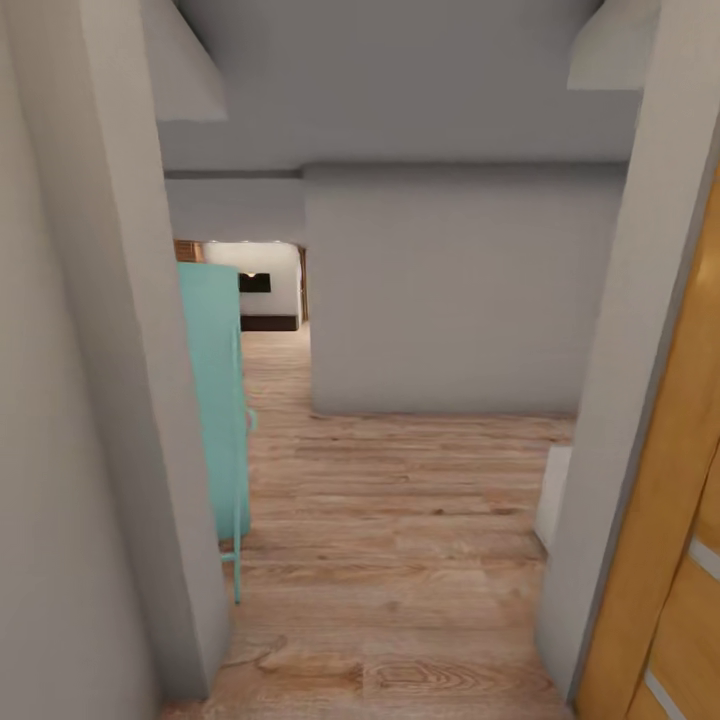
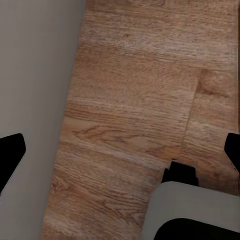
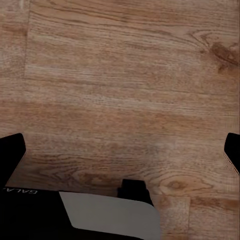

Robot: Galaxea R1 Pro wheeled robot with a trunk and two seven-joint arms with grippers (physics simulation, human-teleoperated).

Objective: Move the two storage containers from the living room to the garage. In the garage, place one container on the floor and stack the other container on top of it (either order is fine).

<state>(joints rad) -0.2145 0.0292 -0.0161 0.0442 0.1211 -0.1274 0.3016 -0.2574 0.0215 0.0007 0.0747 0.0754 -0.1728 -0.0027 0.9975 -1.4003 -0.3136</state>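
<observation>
open wood-plank floor (image 1: 400,540) runs up the frame's middle. a grey wall (image 1: 90,400) and teal cabinet (image 1: 215,400) crowd the left; a wooden door (image 1: 670,520) narrows the right; a grey wall block (image 1: 450,290) bars centre-right.

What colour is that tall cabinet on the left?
Turquoise cabinet, clearest in the head view.
</observation>
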